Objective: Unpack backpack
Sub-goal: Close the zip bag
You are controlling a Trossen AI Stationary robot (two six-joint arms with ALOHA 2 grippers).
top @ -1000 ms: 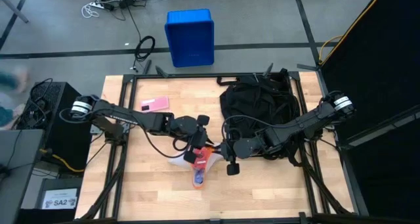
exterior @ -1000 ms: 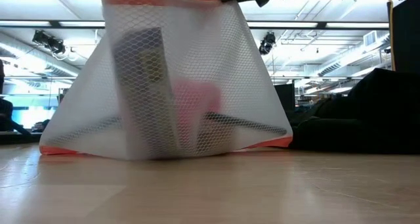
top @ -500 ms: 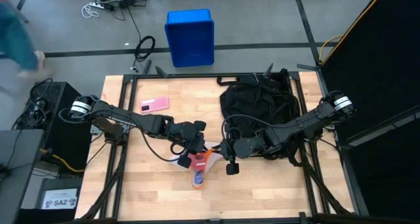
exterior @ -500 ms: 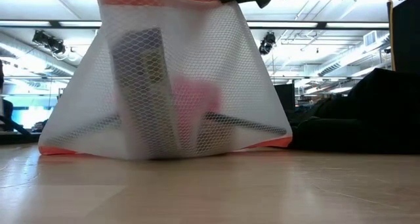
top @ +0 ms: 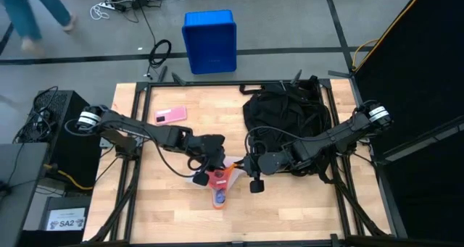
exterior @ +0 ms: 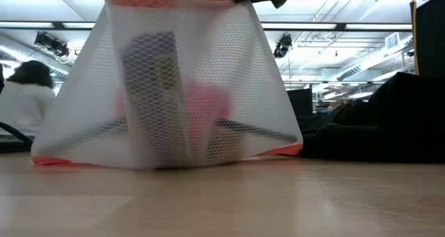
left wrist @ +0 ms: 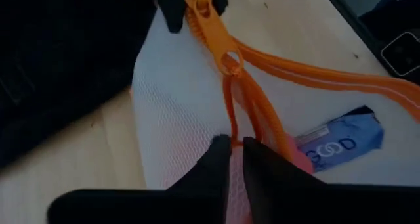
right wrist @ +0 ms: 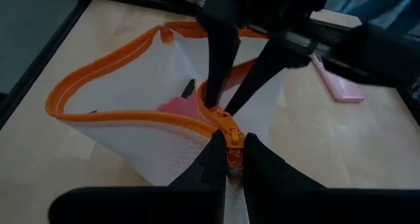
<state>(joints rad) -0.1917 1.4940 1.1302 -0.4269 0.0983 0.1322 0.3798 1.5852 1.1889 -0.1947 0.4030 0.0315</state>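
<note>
So far you have a white mesh pouch with an orange zipper (top: 220, 183) out on the wooden table (top: 290, 203), near the middle, with its mouth already partly unzipped; a flat pink case (top: 170, 115) also lies on the table at the far left. The large black soft fabric backpack (top: 283, 127) sits slumped at the far right of the table, and I cannot tell what it still holds, so judge the unpacking as partway done at best. Your right gripper (right wrist: 228, 159) is pinched shut on the end of the orange zipper tape. Your left gripper (left wrist: 235, 145) has its fingers nearly together around the thin orange cord loop on the slider's pull tab; whether it grips firmly or is letting go I cannot tell. Inside the pouch you can read "GOOD" on a small blue packet (left wrist: 341, 142); nothing else there is readable.
</note>
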